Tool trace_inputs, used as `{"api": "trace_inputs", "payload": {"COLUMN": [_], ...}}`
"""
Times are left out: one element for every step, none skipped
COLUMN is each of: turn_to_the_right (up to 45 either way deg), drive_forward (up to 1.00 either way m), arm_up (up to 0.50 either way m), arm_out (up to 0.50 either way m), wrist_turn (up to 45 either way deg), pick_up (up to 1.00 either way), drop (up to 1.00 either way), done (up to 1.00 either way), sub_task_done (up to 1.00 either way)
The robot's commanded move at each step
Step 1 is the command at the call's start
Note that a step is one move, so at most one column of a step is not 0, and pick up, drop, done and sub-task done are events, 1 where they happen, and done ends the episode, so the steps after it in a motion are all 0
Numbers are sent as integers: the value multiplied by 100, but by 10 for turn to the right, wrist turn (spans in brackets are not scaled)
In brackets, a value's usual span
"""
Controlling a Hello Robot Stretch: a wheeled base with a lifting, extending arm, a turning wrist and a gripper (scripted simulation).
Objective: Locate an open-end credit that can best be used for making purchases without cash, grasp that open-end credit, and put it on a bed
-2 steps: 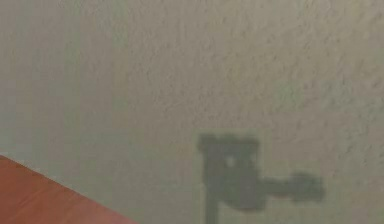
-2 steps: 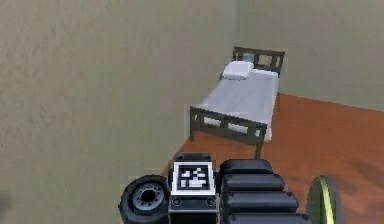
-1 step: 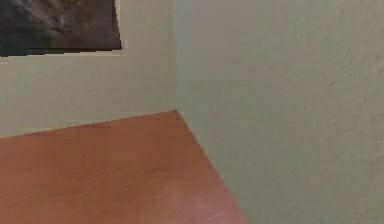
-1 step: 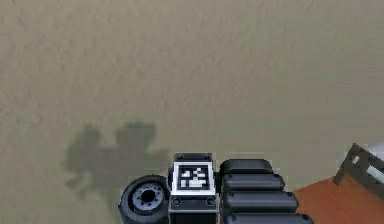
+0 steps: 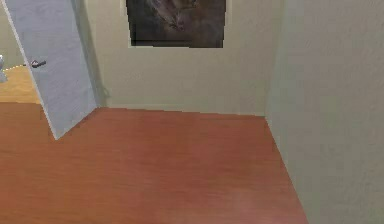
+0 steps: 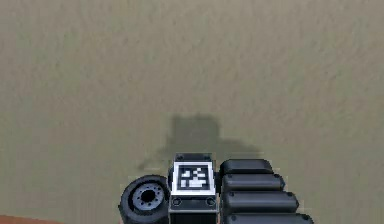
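Note:
In the arm side view the arm (image 6: 258, 190) sits low at the bottom edge as stacked dark segments, with a white square marker (image 6: 196, 178) on its end. Left of the marker is the gripper's (image 6: 146, 201) dark rounded body, close against a plain beige wall (image 6: 190, 70). I cannot make out its far end, so I cannot tell whether it holds anything.
The forward view has a reddish wooden floor (image 5: 160, 165) that ends at beige walls. A white door (image 5: 55, 60) with a metal handle (image 5: 37, 63) stands ajar at the left. A dark picture (image 5: 175, 22) hangs on the far wall. Another wall (image 5: 335, 110) closes the right side.

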Motion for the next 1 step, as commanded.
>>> {"api": "trace_inputs", "payload": {"turn_to_the_right": [0], "drive_forward": [5], "arm_up": [0], "arm_out": [0], "wrist_turn": [0], "pick_up": [0], "drop": [0], "done": [0], "sub_task_done": [0]}}
